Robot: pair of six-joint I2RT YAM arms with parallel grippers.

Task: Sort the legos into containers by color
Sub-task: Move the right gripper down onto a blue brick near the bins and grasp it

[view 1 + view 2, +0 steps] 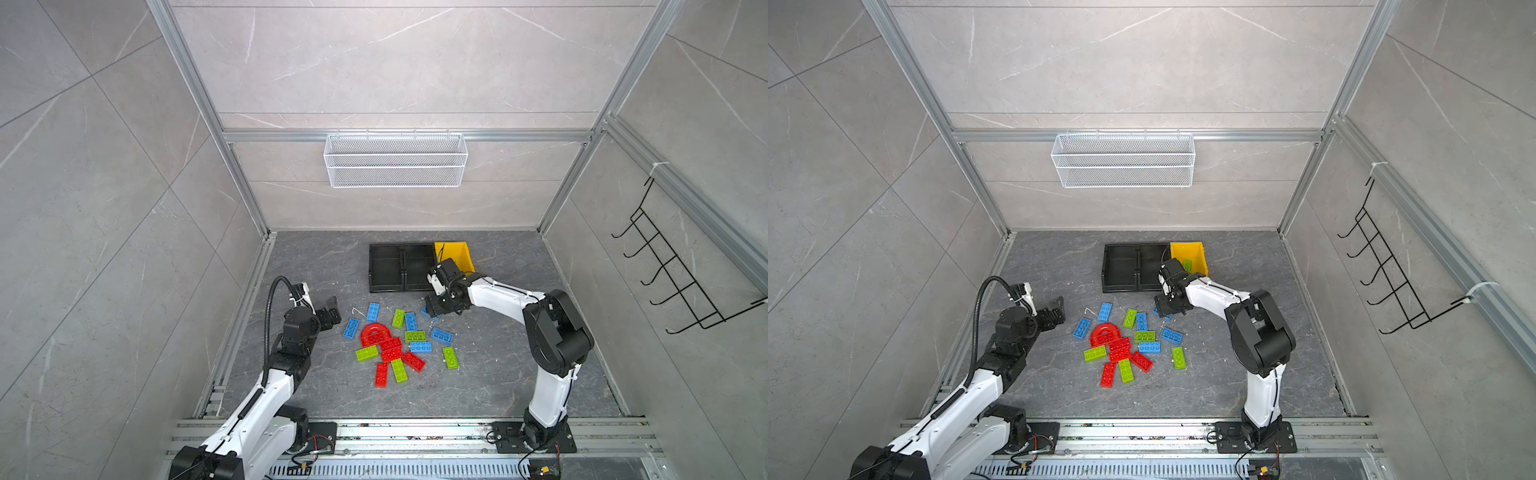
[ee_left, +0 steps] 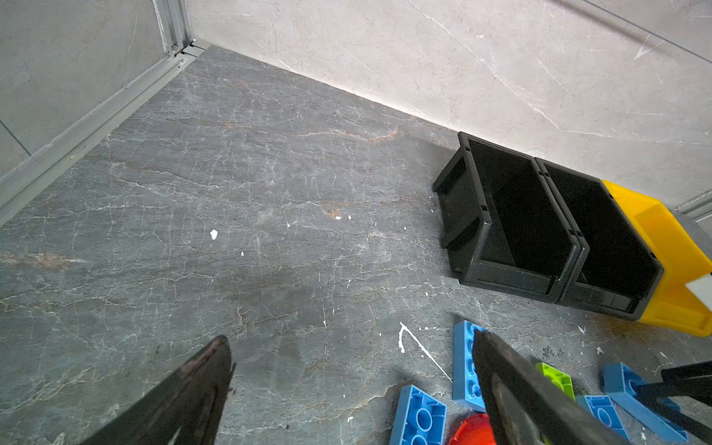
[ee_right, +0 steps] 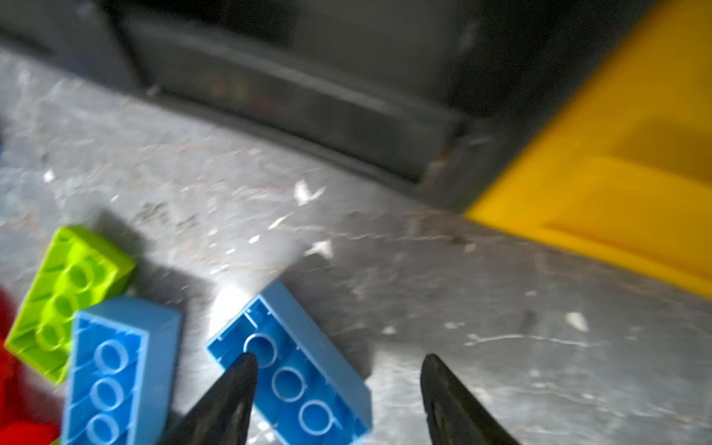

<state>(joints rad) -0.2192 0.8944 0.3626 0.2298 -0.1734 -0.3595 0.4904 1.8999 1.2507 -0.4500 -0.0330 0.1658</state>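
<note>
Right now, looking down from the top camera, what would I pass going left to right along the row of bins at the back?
Left black bin → middle black bin → yellow bin.

Legos (image 1: 391, 354): six blue, six green, five red; three bins (image 1: 402, 266).

no readable text, labels or numbers

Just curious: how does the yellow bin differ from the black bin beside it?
The yellow bin is bright yellow; the black bin is black. The yellow bin holds a green brick; the black bin looks empty. Both are open-topped and joined in a row.
</note>
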